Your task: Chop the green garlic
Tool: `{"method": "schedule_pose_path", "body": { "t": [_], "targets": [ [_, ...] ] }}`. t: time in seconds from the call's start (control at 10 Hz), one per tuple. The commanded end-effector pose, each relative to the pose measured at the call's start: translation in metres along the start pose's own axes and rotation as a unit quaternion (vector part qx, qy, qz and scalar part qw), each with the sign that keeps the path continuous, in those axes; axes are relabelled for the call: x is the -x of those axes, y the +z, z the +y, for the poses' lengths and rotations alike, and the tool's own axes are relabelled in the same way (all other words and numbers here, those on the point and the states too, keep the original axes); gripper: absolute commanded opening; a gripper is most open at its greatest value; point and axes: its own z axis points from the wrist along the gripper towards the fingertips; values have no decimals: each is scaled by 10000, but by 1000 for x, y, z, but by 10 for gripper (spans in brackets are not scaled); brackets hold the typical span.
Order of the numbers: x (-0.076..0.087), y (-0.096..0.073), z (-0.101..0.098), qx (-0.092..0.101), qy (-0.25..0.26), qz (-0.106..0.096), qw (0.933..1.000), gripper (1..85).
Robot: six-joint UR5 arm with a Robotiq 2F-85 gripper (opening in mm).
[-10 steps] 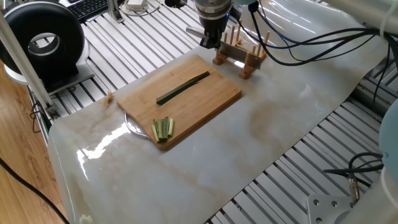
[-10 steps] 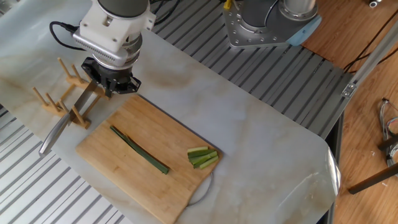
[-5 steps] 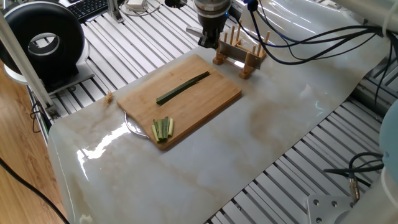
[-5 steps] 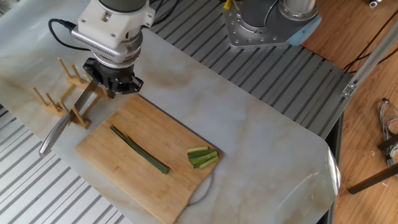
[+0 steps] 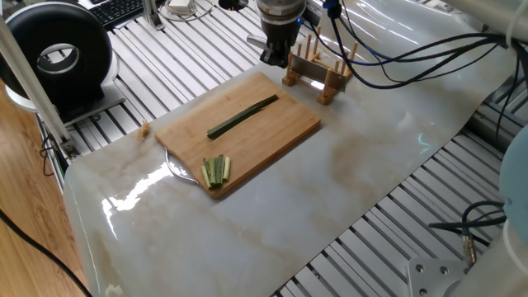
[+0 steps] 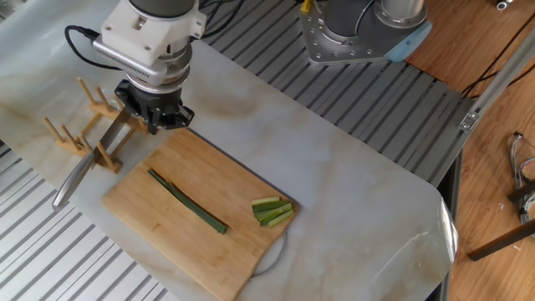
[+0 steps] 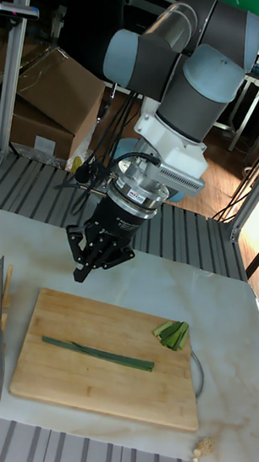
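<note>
Arm angled down over board's far corner, jaws (image 7: pixel 89 266) closed, empty, green garlic (image 7: pixel 97 354) flat on board (image 7: pixel 64 378)

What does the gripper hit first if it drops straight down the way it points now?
Probably the marble tabletop just past the cutting board's far edge, near the knife rack. The gripper points down; depth is unclear, so it might clip that edge.

pincer (image 6: pixel 155 125): finger gap too dark to tell | knife (image 6: pixel 90 159): partly behind rack (image 6: pixel 84 134) | metal loop handle: sticks out from board's edge | arm: cut by top edge
</note>
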Motion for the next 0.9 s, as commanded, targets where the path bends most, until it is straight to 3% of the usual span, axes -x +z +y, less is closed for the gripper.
{"method": "schedule_pose_path", "body": {
  "t": [0.0,0.1,0.3,0.5,0.8],
  "targets": [
    [-21,-1,8,148,603,409,9972,13],
    [-21,-1,13,229,814,433,9955,13],
    [-13,-1,15,277,904,278,9951,13],
    [3,8,-8,315,584,70,9978,17],
    [-1,22,-46,235,87,72,9997,140]
  ]
}}
